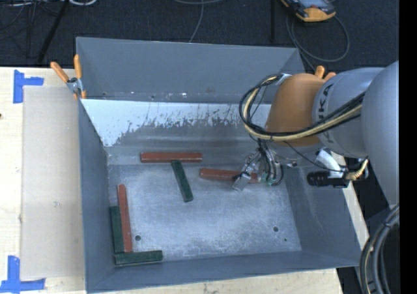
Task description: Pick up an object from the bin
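Tool (251, 176) sat low in the bin (189, 77), at the right end of a short red-brown bar (218, 173), probably lined up for a grasp. The bar ran off to the tool's left (spread or pinching, couldn't tell). A dark green stick (182, 182) lay further left.

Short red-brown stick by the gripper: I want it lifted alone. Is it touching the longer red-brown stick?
Apart. The camera view shows a plain gap between the short red-brown stick and the longer red-brown stick farther left.
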You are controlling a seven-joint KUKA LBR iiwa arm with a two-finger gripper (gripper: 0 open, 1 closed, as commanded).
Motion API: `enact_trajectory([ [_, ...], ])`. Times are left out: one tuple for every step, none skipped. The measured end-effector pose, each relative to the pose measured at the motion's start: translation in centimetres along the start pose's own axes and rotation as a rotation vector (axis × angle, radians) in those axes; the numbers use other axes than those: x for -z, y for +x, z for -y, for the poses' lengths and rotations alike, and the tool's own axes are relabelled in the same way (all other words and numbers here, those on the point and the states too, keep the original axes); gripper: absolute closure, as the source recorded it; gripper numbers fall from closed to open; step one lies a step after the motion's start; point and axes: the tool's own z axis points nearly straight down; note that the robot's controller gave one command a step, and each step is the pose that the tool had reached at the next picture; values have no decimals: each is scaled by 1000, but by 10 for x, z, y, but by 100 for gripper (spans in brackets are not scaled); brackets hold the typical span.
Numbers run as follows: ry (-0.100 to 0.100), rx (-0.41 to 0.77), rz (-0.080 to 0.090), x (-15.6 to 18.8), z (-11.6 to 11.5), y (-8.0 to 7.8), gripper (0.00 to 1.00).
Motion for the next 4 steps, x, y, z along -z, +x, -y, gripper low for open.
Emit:
enact_trajectory([
  [-1,410,0,0,-46,9,100],
  [-1,406,0,0,-45,9,100],
  [2,381,-5,0,1,30,100],
  [-2,354,9,187,6,-14,100],
])
